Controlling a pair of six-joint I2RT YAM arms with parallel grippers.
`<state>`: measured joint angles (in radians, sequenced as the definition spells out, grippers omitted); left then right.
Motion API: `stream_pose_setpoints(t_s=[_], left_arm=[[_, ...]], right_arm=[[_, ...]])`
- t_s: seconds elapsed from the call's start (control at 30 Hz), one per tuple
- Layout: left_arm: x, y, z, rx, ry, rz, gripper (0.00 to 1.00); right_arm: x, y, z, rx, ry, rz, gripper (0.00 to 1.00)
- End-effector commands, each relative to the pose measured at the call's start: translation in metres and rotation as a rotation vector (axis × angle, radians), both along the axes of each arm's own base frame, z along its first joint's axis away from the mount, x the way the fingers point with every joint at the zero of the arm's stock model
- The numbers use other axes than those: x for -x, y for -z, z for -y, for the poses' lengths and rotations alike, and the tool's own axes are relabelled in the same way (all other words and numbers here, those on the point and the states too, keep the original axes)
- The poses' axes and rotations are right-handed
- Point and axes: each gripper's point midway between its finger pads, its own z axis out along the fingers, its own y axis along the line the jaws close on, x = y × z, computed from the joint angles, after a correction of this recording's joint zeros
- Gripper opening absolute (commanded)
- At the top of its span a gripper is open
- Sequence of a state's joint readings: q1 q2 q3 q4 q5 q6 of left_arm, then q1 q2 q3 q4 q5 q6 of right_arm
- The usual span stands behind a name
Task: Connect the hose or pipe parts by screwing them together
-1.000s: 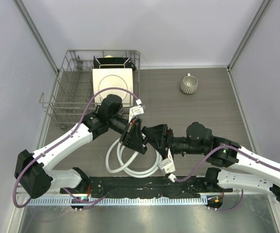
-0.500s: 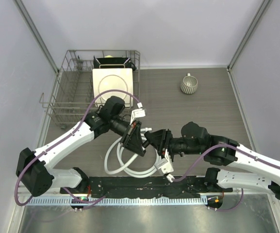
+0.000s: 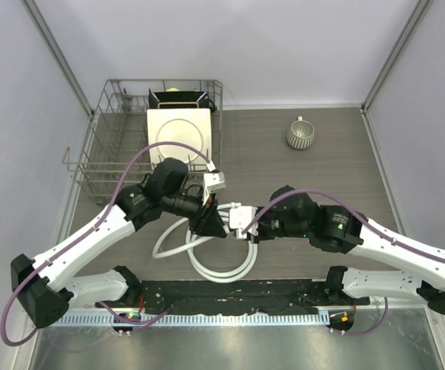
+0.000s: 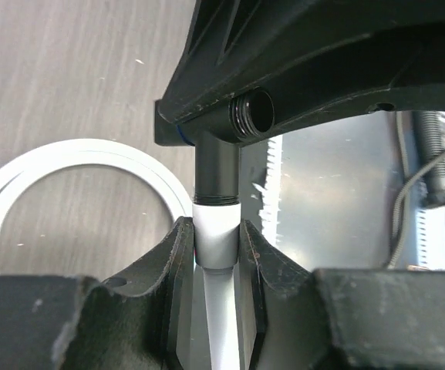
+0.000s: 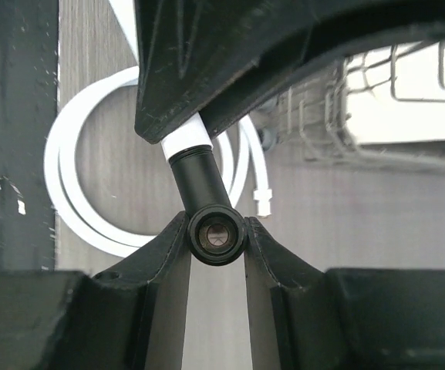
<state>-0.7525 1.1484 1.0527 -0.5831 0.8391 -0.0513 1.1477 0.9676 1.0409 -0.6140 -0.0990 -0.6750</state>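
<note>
My left gripper (image 4: 216, 231) is shut on the white end connector (image 4: 214, 235) of the white hose (image 3: 220, 270). A black T-shaped fitting (image 4: 217, 173) sits on that connector, with an open threaded port (image 4: 251, 114) beside it. My right gripper (image 5: 217, 228) is shut on the fitting's round end (image 5: 217, 235); its black stem (image 5: 201, 179) runs up to the white connector (image 5: 187, 139). In the top view the left gripper (image 3: 211, 223) and right gripper (image 3: 246, 225) meet tip to tip above the hose loops. The hose's free end connector (image 5: 263, 202) lies on the table.
A wire dish rack (image 3: 99, 158) holding a white plate (image 3: 177, 132) stands at the back left. A ribbed mug (image 3: 300, 134) sits at the back right. A black rail (image 3: 230, 296) runs along the near edge.
The right gripper has closed on the black fitting. Both grippers have turned, and the hose loops have been pulled a little apart.
</note>
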Motion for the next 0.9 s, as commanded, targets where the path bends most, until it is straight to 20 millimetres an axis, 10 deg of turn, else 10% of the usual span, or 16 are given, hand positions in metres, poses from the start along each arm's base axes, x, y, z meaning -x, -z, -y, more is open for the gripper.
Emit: stream_pose_setpoints(t_s=[0.0,0.37,0.87], left_arm=[[-0.068,-0.027,0.009,0.115,-0.218,0.406,0.00],[-0.045,-0.025,0.008,0.184,-0.161,0.659,0.00],[-0.026,-0.001,0.006,0.113,-0.057,0.829,0.00]], right_arm=[[0.030,-0.056,-0.041,-0.340,0.055,-0.338,0.01],[0.029,-0.078,-0.037,-0.724,0.213,-0.671,0.01],[0.001,-0.071,-0.035,-0.773,0.265,-1.090,0.01]])
